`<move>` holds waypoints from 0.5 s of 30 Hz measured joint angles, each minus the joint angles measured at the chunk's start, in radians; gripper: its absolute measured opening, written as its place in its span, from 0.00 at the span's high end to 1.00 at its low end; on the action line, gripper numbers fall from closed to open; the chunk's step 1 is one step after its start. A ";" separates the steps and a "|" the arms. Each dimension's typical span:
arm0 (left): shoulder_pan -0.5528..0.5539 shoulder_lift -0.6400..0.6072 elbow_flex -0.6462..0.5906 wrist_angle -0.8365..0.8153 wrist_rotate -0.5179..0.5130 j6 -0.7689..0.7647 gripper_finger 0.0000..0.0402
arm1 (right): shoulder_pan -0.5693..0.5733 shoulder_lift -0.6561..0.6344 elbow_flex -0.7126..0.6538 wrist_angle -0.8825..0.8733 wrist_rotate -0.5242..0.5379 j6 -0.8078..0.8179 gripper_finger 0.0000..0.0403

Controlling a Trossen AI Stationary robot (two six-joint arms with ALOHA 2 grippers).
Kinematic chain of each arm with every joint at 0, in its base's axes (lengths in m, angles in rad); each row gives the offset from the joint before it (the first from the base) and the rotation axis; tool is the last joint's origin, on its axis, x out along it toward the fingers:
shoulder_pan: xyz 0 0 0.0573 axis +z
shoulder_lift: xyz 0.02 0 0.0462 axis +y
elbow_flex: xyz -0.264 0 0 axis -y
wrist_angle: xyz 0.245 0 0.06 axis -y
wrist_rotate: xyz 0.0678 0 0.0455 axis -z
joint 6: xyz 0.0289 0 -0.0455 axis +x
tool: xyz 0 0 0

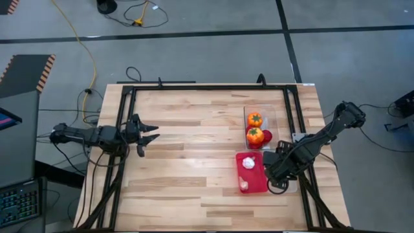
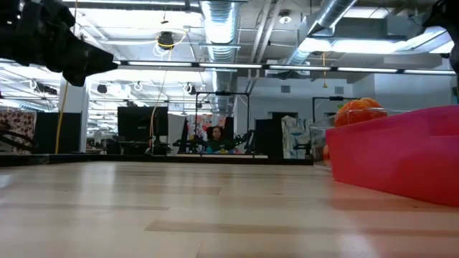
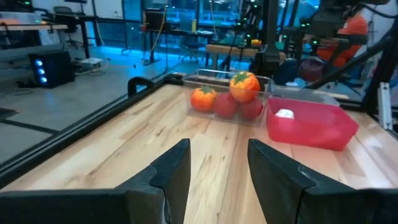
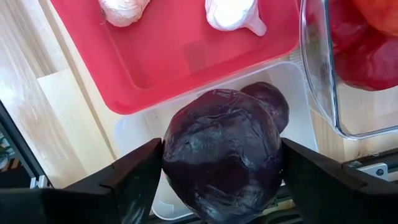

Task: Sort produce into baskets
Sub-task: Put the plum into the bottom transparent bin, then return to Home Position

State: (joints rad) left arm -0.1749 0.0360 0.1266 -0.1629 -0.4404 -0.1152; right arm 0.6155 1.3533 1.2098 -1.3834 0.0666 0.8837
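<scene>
My right gripper [image 1: 277, 176] holds a dark purple ball [image 4: 221, 149] over a clear tray [image 4: 146, 127] at the table's right edge. A second purple ball [image 4: 268, 102] lies in that tray. Next to it the red tray [image 1: 253, 183] holds two white garlic bulbs [image 1: 248, 163]. Farther back, another clear tray [image 1: 272, 116] holds two orange pieces with green tops [image 1: 255, 120] and red round ones [image 1: 267, 135]. My left gripper [image 1: 149, 134] is open and empty at the table's left side, with nothing between its fingers in the left wrist view [image 3: 217, 168]. My right gripper pinches the purple ball by its two opposite sides [image 4: 173, 155] between its two fingers [image 4: 134, 171]. The fingers come from above, pointing almost straight down. The ball fills the gap between them. Whether it rests on the clear tray's floor, I cannot tell.
A black frame rail [image 1: 207, 88] runs around the tabletop. The wooden top [image 1: 194, 162] between my left gripper and the trays is bare. The red tray's wall [image 2: 401, 154] stands close at the right of the low view.
</scene>
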 joint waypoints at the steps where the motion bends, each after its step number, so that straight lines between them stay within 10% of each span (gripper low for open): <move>1: 0.000 -0.012 -0.008 -0.001 -0.008 0.000 0.64 | 0.000 0.000 0.000 0.000 0.000 0.000 0.16; 15: 0.000 -0.032 -0.051 0.010 -0.038 0.033 0.64 | 0.000 0.000 0.000 0.000 -0.026 -0.024 0.02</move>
State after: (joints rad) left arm -0.1749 0.0044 0.0757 -0.1528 -0.4786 -0.0820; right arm 0.6151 1.3533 1.2098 -1.3835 0.0407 0.8600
